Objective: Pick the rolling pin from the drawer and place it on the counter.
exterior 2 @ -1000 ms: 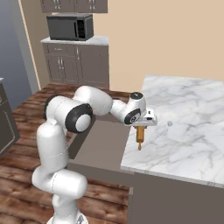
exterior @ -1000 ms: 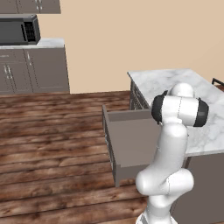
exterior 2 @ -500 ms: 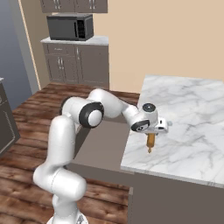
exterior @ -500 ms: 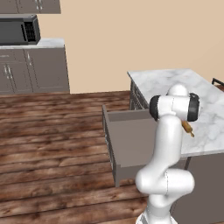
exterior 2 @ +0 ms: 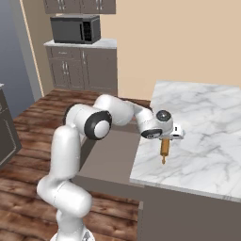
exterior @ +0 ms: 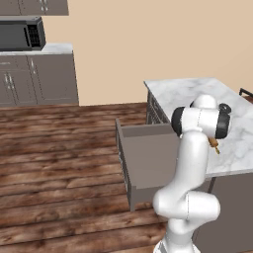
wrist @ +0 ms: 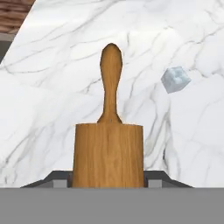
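Rolling pin (exterior 2: 164, 148) was held level between the closed fingers of the gripper (exterior 2: 165, 140), its free handle pointed sideways over the counter (exterior 2: 207, 136). A small pale cube (wrist: 175, 79) on the marble was revealed in the hand view, whereas the open drawer (exterior: 148, 157) was displayed in the left base view.

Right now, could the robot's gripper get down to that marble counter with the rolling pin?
Probably yes. The gripper holds the rolling pin level just above the counter, with only bare marble beneath it.
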### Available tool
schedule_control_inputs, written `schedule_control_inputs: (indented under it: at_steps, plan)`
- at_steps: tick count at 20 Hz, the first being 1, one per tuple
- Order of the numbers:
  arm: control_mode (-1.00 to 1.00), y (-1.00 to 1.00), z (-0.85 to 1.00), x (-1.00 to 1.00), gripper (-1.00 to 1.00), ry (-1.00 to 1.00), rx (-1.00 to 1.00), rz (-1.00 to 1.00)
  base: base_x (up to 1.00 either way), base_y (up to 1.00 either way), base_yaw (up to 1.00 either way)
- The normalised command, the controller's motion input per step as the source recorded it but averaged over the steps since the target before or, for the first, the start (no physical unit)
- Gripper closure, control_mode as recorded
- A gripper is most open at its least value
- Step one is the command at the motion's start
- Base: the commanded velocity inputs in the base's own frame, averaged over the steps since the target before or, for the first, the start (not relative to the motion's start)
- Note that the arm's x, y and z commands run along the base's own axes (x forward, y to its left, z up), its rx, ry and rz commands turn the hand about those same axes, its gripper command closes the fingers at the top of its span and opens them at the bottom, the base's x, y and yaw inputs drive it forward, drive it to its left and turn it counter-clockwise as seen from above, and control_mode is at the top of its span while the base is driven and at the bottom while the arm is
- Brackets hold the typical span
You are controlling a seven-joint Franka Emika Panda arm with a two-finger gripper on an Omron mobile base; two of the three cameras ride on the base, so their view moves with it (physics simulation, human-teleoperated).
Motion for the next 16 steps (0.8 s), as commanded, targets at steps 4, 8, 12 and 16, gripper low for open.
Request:
schedule_control_inputs:
  at_steps: [4,8,12,16]
  plan:
    - [-1.0,0.0,0.98,0.0,-1.0,-0.05,0.03,0.0,0.0,0.0,0.0]
    - [-1.0,0.23,0.98,-0.04,-1.0,-0.07,0.01,0.0,0.0,0.0,0.0]
    - [-1.0,0.81,0.83,-0.35,-1.0,-0.14,-0.04,0.01,0.0,0.0,0.0]
    - [-1.0,1.0,0.38,-0.69,-1.0,-0.14,-0.21,0.01,0.0,0.0,0.0]
